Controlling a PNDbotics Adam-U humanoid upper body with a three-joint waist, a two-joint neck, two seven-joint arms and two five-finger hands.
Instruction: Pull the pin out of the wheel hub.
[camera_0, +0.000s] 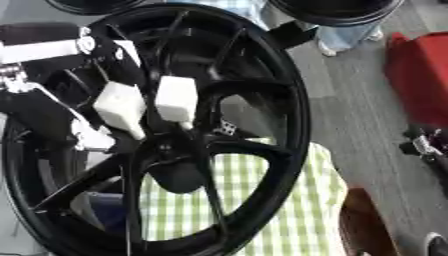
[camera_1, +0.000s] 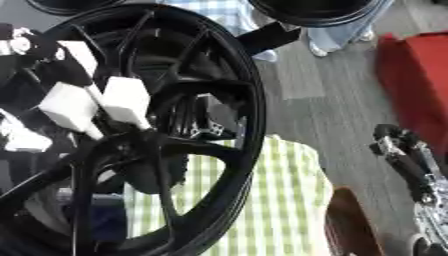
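Glossy black spoked wheel hub (camera_0: 262, 145), left robot hand (camera_0: 144, 102) at its upper left, blocky white pin heads near its centre

Left hand (camera_0: 131, 102) (black and silver fingers) reaches over black wheel hub (camera_0: 166, 145) spokes, fingers pointing right at a white pin; green checked cloth (camera_0: 262, 200) behind.

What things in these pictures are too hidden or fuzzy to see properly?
- Left hand's grip: whether it pinches anything cannot be told.
- Right hand: cut off by the right edge, fingers unclear.
- The wheel: bottom and left rim run off the picture.
- The checked cloth: partly hidden behind spokes.
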